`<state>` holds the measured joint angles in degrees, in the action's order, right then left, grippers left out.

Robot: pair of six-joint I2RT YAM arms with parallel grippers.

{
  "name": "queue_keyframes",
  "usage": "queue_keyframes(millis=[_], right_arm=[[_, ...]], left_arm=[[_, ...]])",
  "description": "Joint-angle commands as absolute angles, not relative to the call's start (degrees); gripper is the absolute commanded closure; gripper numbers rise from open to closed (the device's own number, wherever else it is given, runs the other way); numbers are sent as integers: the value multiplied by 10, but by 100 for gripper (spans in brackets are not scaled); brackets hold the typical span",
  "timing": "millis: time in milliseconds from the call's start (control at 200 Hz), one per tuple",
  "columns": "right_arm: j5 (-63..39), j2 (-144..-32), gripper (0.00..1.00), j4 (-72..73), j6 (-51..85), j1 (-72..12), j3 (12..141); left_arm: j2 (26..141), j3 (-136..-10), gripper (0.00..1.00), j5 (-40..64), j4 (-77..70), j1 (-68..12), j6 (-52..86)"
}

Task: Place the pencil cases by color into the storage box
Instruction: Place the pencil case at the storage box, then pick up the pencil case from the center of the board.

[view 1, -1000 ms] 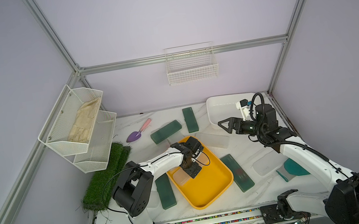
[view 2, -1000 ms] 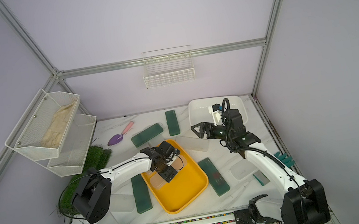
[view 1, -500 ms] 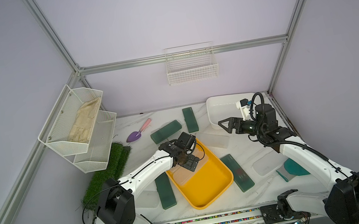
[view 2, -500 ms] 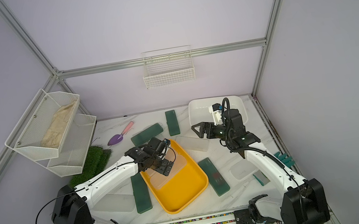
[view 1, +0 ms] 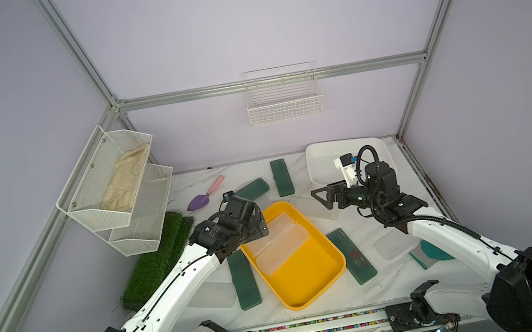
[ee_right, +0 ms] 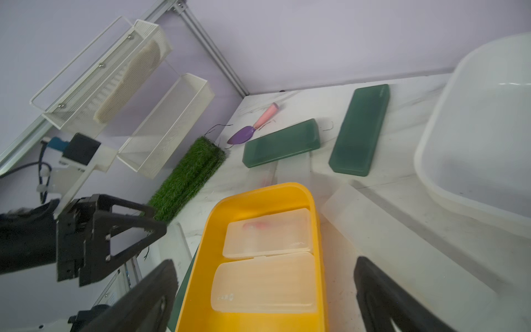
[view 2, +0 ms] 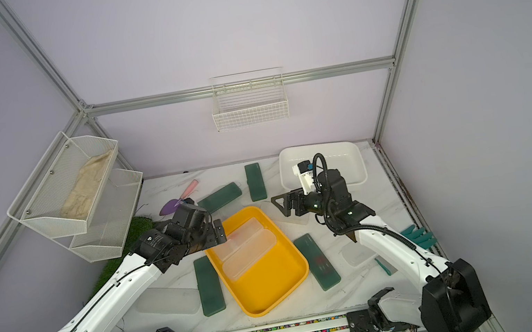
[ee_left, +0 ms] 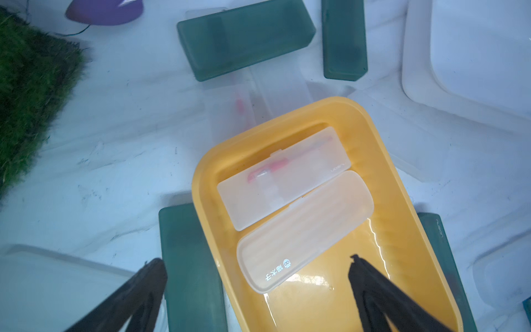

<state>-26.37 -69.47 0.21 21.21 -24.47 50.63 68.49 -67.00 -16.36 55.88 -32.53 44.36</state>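
Two frosted clear pencil cases (view 1: 270, 233) (view 1: 284, 249) lie side by side in the yellow storage box (view 1: 307, 277); the left wrist view shows them as cases (ee_left: 283, 175) (ee_left: 304, 230). My left gripper (view 1: 256, 225) (ee_left: 255, 261) hovers open and empty over the box's left rim. My right gripper (view 1: 323, 199) (ee_right: 265, 263) hangs open and empty above a frosted case (view 1: 315, 208) right of the box. Dark green cases lie behind the box (view 1: 252, 189) (view 1: 281, 177), to its left (view 1: 245, 280) and to its right (view 1: 356, 256). More frosted cases lie front left (view 1: 211, 295) and right (view 1: 393, 244).
An empty white tub (view 1: 345, 146) stands at the back right. A purple trowel (view 1: 205, 197), a grass mat (view 1: 160, 261) and a wire shelf (view 1: 114, 185) are at the left. A teal scraper (view 1: 432, 252) lies under the right arm.
My left gripper has drawn up and back to the left out of the yellow box, leaving the frosted case lying inside. The right arm has moved slightly to the left.
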Motion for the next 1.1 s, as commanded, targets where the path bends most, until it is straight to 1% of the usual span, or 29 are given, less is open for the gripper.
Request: queue_keyframes(millis=[0, 110, 225, 410, 570, 915, 1095], right_arm=[[-237, -694, 3, 82, 162, -299, 486], [-219, -704, 3, 121, 127, -355, 474], [-207, -714, 3, 147, 93, -393, 464], [-210, -724, 3, 196, 53, -426, 435], [-214, -738, 3, 236, 28, -448, 415], [-170, -781, 3, 241, -25, -500, 421], [-165, -782, 3, 240, -26, -504, 419]], left_arm=[[669, -636, 0, -173, 618, -289, 548], [639, -604, 0, -160, 635, -248, 597], [605, -572, 0, -147, 650, -213, 638], [573, -513, 0, -128, 680, -170, 712], [541, -457, 0, -116, 684, -156, 782], [543, -339, 0, -68, 608, -123, 842], [562, -316, 0, -59, 584, -95, 843]])
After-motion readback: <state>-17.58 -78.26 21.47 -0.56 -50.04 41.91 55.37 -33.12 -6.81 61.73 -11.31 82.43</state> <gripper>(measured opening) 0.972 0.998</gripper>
